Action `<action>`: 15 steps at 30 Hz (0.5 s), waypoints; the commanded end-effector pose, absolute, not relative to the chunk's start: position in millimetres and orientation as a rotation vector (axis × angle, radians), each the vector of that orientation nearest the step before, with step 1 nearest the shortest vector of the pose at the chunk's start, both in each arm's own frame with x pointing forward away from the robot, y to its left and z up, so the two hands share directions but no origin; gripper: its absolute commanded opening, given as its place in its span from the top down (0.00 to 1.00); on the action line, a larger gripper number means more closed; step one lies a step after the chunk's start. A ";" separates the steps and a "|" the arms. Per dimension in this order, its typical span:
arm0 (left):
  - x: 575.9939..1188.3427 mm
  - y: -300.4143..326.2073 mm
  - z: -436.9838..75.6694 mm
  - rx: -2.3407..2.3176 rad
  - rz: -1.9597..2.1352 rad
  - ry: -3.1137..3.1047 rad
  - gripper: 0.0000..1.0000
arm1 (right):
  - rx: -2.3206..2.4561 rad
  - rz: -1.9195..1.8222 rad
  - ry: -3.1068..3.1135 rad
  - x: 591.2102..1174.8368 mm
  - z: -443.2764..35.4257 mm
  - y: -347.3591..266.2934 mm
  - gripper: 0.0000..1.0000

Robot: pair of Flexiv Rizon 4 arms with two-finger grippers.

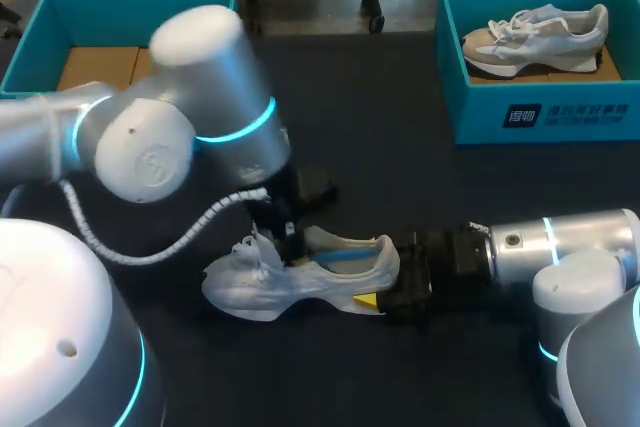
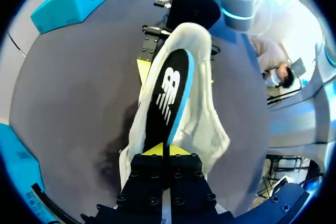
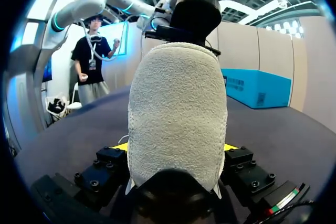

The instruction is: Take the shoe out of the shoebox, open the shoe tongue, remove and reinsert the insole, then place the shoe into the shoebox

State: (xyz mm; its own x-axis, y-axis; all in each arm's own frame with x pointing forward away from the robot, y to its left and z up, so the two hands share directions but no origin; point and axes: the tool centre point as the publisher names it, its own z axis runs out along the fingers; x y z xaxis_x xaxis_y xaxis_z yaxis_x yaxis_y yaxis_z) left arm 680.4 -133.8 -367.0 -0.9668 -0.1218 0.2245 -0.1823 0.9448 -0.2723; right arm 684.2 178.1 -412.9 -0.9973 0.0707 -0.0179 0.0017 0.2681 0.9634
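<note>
Resting on the dark bench [image 1: 430, 197], the white sneaker [image 1: 300, 282] has its heel clamped between the fingers of the right end effector [image 1: 372, 297]. The left end effector [image 2: 164, 150] is pinched together on the black insole [image 2: 168, 93], which is tilted inside the sneaker.

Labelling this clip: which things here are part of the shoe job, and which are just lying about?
In use: shoe, insole, left pincer, right pincer, empty shoebox.
Lying about: second shoe, other shoebox.
</note>
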 end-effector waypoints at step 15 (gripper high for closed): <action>670.7 -133.2 -344.9 0.174 0.782 -2.836 1.00 | 0.071 1.859 2.459 682.5 -412.4 179.1 1.00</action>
